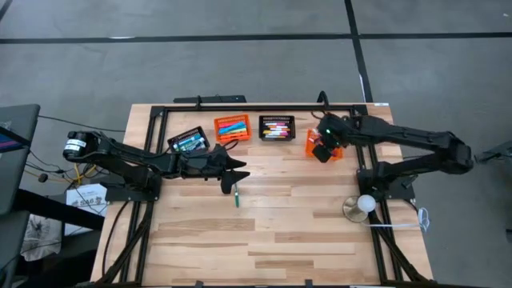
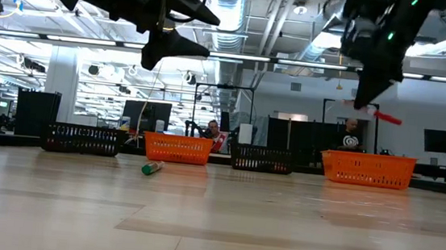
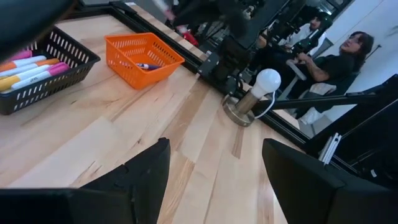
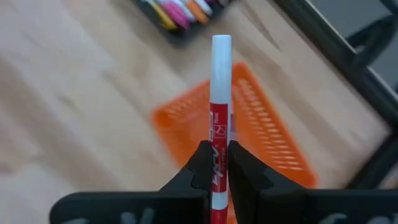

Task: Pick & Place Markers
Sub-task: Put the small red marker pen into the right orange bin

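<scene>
— Table (image 1: 264,240) first: what do you have on it?

— Pale wood planks, with four mesh baskets in a row along its far edge. From my left I see a black basket (image 1: 188,142), an orange basket (image 1: 232,129), a second black basket (image 1: 277,127), both of those middle ones loaded with markers, and a far-right orange basket (image 1: 336,149) mostly under the right arm. A lamp with a white bulb (image 1: 365,204) stands near the right arm's base.

— And the arms?

— My left gripper (image 1: 238,172) hangs above the table in front of the two left baskets, fingers spread apart with nothing between them. My right gripper (image 1: 322,149) is up over the far-right orange basket, clamped tight on a red marker (image 4: 219,134) with a white cap, which sticks out past the fingertips.

— Any markers loose?

— One green marker (image 1: 236,196) lies flat on the wood just in front of the left gripper. The left wrist view also shows a dark marker (image 3: 148,66) lying inside the far-right orange basket.
</scene>
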Available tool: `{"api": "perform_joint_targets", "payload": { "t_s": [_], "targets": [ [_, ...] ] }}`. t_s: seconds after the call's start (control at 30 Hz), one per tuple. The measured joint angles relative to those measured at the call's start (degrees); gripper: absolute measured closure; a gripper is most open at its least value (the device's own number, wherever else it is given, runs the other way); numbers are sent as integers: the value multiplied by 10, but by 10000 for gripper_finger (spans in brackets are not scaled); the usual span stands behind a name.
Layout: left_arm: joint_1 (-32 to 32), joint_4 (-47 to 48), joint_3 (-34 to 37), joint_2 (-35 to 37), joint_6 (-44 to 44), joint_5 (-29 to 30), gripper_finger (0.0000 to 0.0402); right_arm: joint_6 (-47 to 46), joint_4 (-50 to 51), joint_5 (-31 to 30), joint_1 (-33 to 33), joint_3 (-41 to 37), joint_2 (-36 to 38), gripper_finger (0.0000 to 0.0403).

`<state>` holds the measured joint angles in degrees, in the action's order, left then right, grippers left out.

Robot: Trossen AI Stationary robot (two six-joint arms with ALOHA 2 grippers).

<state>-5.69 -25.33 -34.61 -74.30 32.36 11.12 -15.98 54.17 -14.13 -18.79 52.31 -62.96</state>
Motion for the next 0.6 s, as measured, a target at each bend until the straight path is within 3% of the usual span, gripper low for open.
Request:
{"api": "perform_joint_targets", "payload": {
  "t_s": [0.27,0.6],
  "targets": [
    [0,-10,0,0,0,0,147,116,-7,-13,-98,0,-97,384],
    [0,-13,0,0,0,0,147,175,-45,-10,-132,0,-172,381]
  ]
}}
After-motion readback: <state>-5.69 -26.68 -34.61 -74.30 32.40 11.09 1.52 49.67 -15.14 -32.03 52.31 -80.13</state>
